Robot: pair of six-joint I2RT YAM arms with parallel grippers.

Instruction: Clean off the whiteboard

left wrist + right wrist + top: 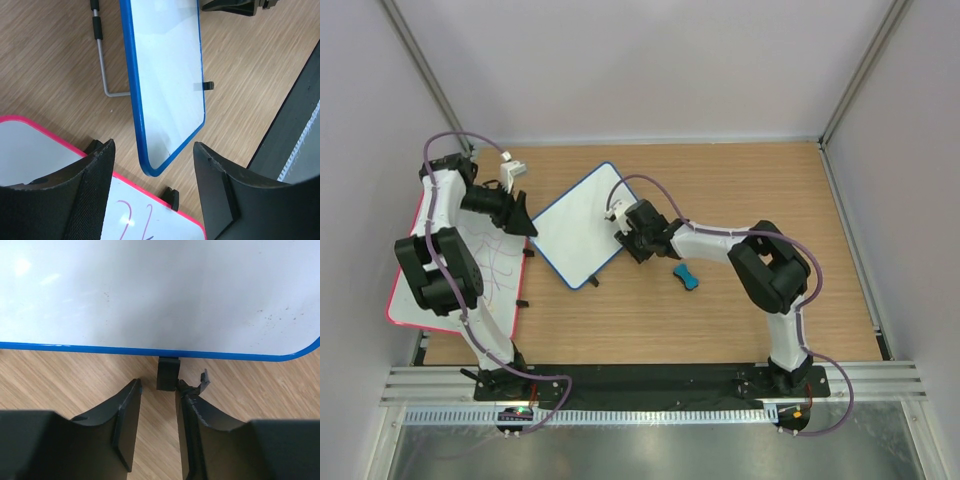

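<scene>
Two arms: both are reaching in over the wooden worktop point(750, 190) toward its middle.
Pink board point(498, 262): is sitting at the far left, showing purple scribbles, with the left arm passing above it.
Left end effector point(154, 147): is hovering with its fingers spread wide and gripping nothing, over a corner of the whiteboard and the pink board's edge.
Rod point(101, 60): is lying on the worktop, bent metal with black grips, its short end meeting the blue frame.
Whiteboard point(582, 225): is sitting mid-worktop, turned cornerwise, its blue-framed surface looking white apart from faint specks.
Right end effector point(157, 385): is waiting at the whiteboard's right edge, fingers narrowly parted around nothing, tips just short of a black foot point(167, 372).
Eraser point(686, 277): is lying right of the whiteboard, near the right arm.
</scene>
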